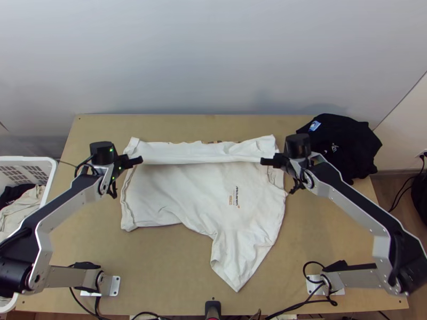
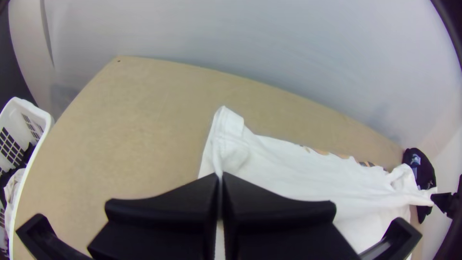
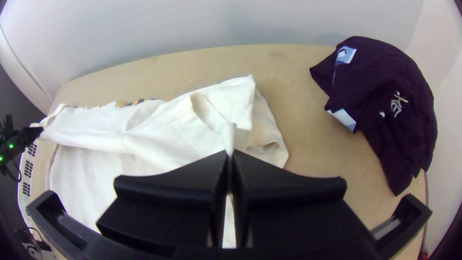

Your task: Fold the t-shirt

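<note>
On t-shirt (image 1: 205, 194), far side | left tool (image 1: 140, 159) | right tool (image 1: 263, 161) | both closed on it

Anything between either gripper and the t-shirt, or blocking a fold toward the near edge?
Nothing visible: the left gripper and right gripper hold the t-shirt, with its own cloth on the near side. Dark clothing lies apart, to the right.

Over at two o'clock on the worktop (image 1: 171, 261), there's a dark heap of clothing (image 1: 347, 146), bunched up, a blue-and-white patch (image 1: 314, 126) showing! Round to nine o'clock, just off the edge, a white basket (image 1: 52, 178) holds dark cloth (image 1: 15, 194) and pale cloth (image 1: 24, 210). And at three, black cables (image 1: 408, 188)!
</note>
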Controlling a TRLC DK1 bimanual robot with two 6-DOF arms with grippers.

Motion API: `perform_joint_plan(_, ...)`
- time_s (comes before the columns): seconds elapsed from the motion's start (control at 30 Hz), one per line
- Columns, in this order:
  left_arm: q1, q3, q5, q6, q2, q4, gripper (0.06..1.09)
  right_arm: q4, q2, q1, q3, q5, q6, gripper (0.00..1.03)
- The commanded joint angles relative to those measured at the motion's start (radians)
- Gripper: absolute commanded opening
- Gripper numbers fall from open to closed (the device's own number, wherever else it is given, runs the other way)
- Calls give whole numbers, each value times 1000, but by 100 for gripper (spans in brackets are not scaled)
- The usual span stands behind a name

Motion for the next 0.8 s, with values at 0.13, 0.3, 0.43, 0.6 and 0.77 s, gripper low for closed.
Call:
perform_joint_plan(0.13,-6,-155,16,3,-109,-9,10,-55,-145,16,-127,1,18,3)
perform_joint_plan(0.3,-9,-218,29,-2,-150,-9,10,-78,-197,31,-190,1,19,3)
perform_joint_plan(0.43,-11,-252,35,-2,-179,-22,10,-87,-228,37,-240,1,18,3)
perform_joint_plan(0.6,5,-281,35,3,-190,-22,10,-93,-254,56,-282,1,21,3)
perform_joint_plan(0.77,9,-288,36,3,-172,-3,10,-78,-252,59,-292,1,21,3)
